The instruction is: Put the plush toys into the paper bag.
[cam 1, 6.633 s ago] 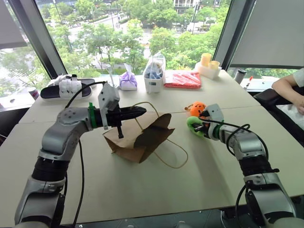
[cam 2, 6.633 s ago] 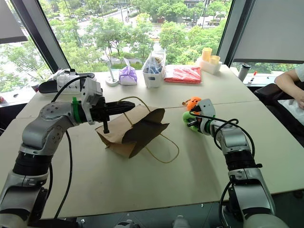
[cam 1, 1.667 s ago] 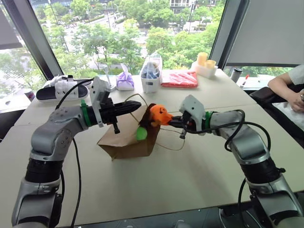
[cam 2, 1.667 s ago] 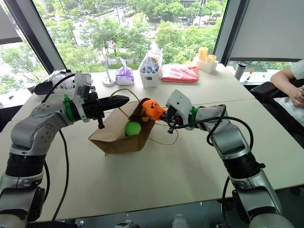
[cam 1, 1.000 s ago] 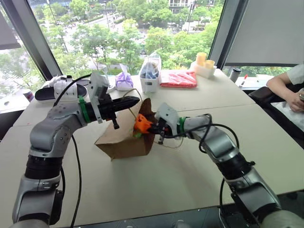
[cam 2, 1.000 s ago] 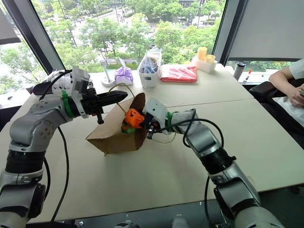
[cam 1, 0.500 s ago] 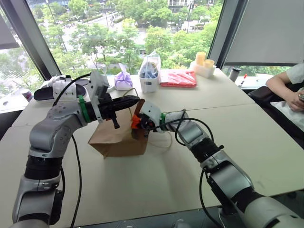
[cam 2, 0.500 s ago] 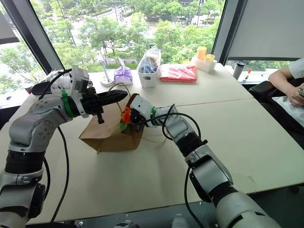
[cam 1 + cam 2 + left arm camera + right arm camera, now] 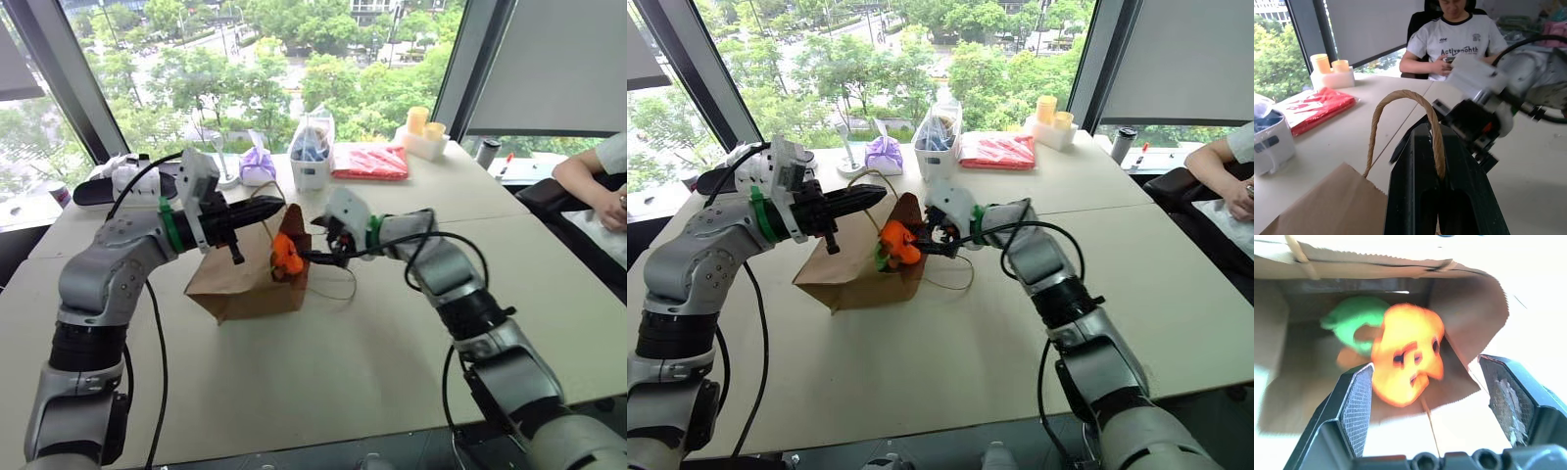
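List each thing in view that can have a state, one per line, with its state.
paper bag: lying on its side, mouth open toward the right gripper, top handle lifted.
cord handle: pinched in the left gripper.
orange plush toy: at the bag's mouth, released.
green plush toy: inside the bag.
left gripper: shut on the handle.
right gripper: fingers open, empty.

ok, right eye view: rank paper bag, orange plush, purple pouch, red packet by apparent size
1. paper bag, clearly largest
2. red packet
3. orange plush and purple pouch look about alike; the pouch sits farther from the camera, so unranked.
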Motion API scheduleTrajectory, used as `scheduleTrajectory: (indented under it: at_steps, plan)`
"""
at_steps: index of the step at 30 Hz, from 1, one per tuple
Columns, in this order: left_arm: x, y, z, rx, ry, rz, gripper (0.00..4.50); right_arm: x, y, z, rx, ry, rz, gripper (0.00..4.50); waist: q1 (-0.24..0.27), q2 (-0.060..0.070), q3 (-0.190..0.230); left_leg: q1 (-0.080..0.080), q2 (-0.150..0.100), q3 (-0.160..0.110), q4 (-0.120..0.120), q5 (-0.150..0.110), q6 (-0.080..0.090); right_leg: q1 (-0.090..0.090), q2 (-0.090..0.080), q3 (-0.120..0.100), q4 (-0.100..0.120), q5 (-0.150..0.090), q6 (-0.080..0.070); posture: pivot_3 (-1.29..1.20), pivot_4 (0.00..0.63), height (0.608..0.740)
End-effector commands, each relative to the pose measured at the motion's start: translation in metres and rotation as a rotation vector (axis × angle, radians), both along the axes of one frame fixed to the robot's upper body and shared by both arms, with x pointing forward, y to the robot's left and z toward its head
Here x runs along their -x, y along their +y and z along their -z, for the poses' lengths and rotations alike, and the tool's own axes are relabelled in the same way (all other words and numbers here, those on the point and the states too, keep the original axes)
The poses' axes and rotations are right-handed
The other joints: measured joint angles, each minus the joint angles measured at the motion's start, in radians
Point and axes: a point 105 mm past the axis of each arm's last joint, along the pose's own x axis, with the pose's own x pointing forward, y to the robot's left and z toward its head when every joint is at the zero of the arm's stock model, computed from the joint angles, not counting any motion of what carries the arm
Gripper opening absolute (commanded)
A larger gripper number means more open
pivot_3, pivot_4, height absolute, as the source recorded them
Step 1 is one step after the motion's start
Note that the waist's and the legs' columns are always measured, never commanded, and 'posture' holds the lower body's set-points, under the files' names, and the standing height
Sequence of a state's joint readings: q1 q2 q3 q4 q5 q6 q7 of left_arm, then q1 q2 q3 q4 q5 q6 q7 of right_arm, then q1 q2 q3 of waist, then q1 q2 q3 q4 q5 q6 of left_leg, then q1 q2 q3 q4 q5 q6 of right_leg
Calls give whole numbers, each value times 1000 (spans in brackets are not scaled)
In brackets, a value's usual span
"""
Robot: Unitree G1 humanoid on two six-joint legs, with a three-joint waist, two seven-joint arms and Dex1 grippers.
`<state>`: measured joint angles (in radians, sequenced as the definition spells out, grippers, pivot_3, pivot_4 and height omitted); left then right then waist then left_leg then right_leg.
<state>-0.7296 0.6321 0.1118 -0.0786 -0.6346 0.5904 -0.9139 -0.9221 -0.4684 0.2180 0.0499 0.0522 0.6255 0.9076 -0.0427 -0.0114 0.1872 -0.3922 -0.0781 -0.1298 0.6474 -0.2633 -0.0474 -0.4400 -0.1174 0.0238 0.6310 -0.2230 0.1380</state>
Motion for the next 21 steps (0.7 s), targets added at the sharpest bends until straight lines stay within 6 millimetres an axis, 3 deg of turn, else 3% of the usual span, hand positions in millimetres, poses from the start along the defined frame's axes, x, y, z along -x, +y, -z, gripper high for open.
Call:
scheduleTrajectory:
  at_steps: [1,5,7,11,15,21]
  plan:
    - [2,10,-14,11,-71,-31,0,8,-32,-24,-58,-38,92,3665,2,0,0,0,0,0,0,0,1,0,0,0,0,0,0,0,150,740]
    - [-1,14,-20,16,-90,-48,0,9,-55,4,-101,79,194,3665,0,-1,0,1,0,3,0,-2,3,2,0,-1,0,0,0,0,150,740]
    - [-3,19,-23,21,-98,-63,0,8,-59,26,-133,155,238,3665,-1,-1,0,1,0,4,0,-2,3,1,0,0,0,0,0,0,150,740]
    - [-3,22,-25,20,-106,-73,0,6,-62,49,-150,203,285,3665,-1,0,0,1,1,5,0,-1,3,0,0,0,0,0,0,0,150,740]
    - [-1,24,-27,21,-113,-81,0,6,-58,66,-214,284,323,3665,1,0,0,1,1,5,1,-1,2,1,0,0,0,0,0,0,150,740]
    - [0,25,-27,19,-118,-88,0,-2,-35,84,-317,393,346,3665,0,0,0,1,1,5,1,-1,2,1,0,0,0,0,0,0,150,740]
